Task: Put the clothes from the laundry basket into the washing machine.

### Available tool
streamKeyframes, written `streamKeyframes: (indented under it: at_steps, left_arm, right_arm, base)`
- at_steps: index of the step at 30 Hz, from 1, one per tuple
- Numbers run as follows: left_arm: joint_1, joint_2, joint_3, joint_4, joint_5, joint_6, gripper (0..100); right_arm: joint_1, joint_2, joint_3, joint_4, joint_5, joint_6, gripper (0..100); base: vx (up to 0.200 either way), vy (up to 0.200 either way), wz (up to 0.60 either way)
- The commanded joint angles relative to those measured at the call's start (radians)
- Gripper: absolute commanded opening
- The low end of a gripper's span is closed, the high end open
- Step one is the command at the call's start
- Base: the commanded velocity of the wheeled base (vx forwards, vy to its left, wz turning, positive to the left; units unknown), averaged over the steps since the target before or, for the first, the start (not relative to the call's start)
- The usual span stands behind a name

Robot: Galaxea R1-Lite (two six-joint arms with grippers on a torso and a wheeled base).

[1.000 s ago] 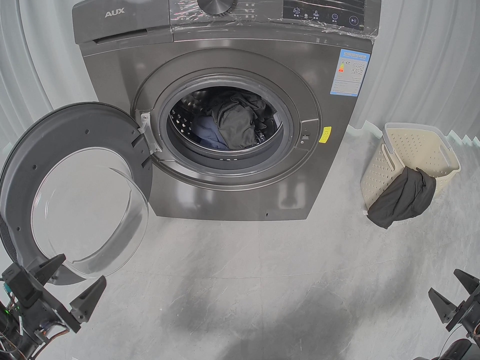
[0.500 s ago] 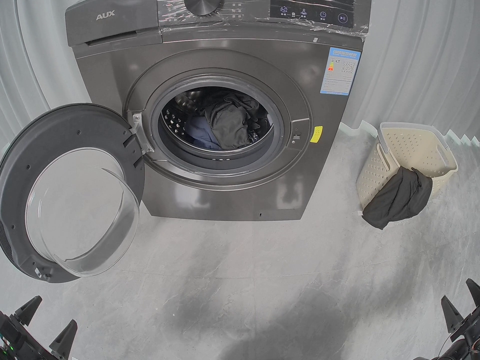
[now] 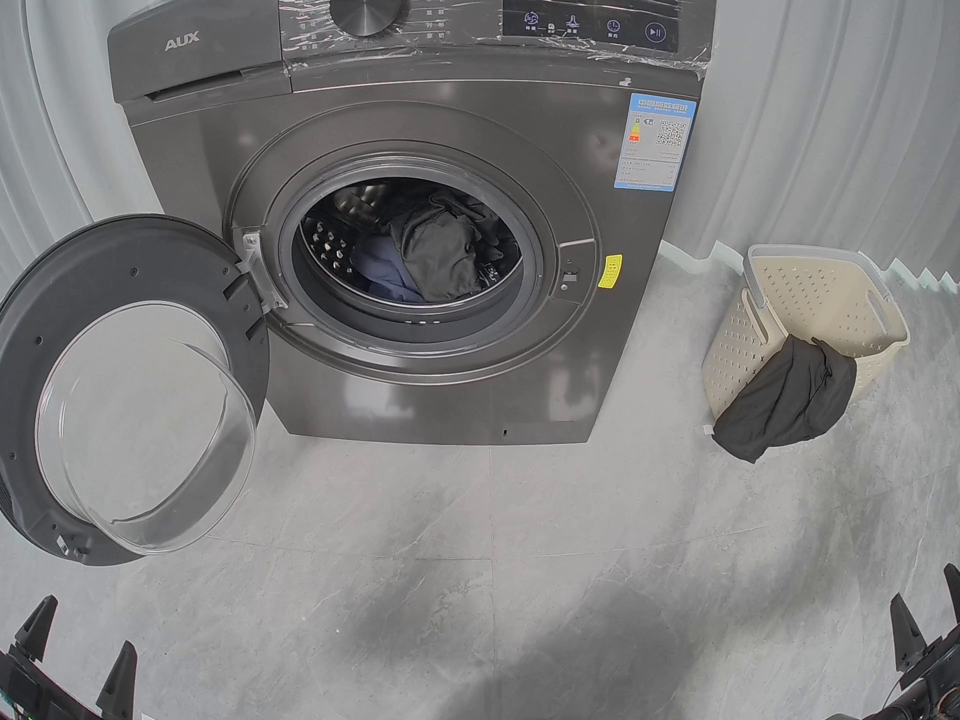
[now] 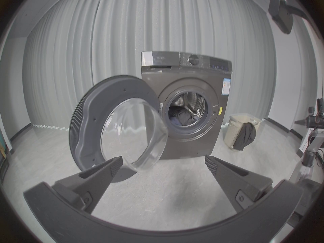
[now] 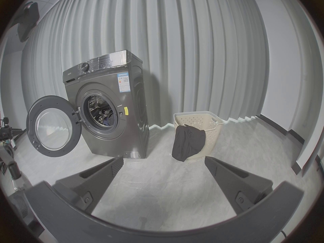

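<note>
Found door [image 3: 130, 392] open at 9 o'clock, drum [image 3: 330, 242] reachable; garment [image 3: 785, 402] draped over basket [image 3: 740, 352] rim, 3 o'clock, graspable; left gripper [image 4: 163, 158], right gripper [image 5: 164, 159] fingers [image 4: 98, 179] spread, empty.

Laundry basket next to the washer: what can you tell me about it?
The laundry basket is cream plastic, its walls full of small holes, with a smooth rim and handle slots. It stands upright on the grey floor, right of the washing machine and apart from it. A dark garment hangs over its near rim, down its outer wall.
</note>
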State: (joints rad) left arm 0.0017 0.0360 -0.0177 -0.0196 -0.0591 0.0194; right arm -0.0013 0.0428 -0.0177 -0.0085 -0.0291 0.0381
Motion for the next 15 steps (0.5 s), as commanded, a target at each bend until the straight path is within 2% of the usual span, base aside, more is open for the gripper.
streamKeyframes:
  at_steps: [1,3,6,9,15]
  left_arm:
    - [0.000,-0.036,0.010,0.043,0.030,0.008,100]
    - [0.000,-0.036,0.013,0.030,0.028,0.005,100]
    - [0.000,-0.036,0.015,0.029,0.032,-0.006,100]
    - [0.000,-0.036,0.015,0.029,0.039,-0.021,100]
    - [-0.002,-0.030,0.013,0.030,0.039,-0.012,100]
  right_arm:
    - [0.006,-0.032,0.016,0.012,0.028,-0.037,100]
    - [0.007,-0.038,0.016,0.010,0.046,-0.044,100]
    - [0.007,-0.037,0.016,0.010,0.049,-0.044,100]
    - [0.007,-0.037,0.016,0.010,0.048,-0.043,100]
    - [0.003,-0.035,0.016,0.010,0.049,-0.041,100]
  base:
    - [0.000,0.000,0.00]
    - [0.000,0.000,0.00]
    - [0.000,0.000,0.00]
    - [0.000,-0.200,0.00]
    - [0.000,-0.200,0.00]
